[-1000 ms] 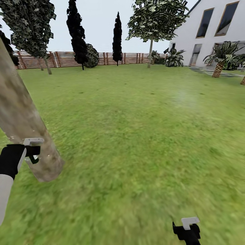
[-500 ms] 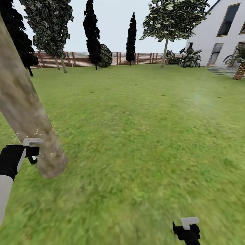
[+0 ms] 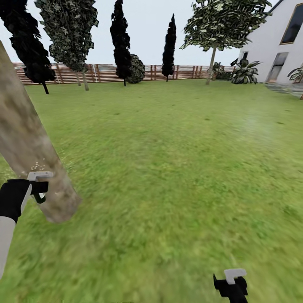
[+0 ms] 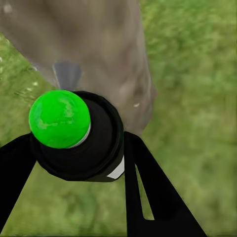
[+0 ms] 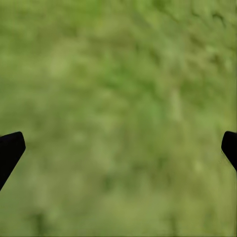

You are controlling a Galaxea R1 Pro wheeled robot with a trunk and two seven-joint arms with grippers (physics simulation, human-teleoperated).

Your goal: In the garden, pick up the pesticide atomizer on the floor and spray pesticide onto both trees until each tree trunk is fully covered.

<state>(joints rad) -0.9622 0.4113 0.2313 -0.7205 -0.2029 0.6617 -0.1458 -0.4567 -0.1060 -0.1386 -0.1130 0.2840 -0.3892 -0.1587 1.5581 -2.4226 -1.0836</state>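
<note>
Left tool (image 4: 79, 148) clamped on pesticide atomizer (image 4: 79, 140), green-topped dark bottle, nozzle facing tree trunk (image 3: 29, 143) just beside it. Faint white pesticide (image 3: 40, 166) specks on bark. Bottle likely light, rigid, smooth; mid-body grip suits, top left free. Right tool (image 5: 118, 143) spread wide, empty, over grass floor (image 3: 176, 168).
</note>
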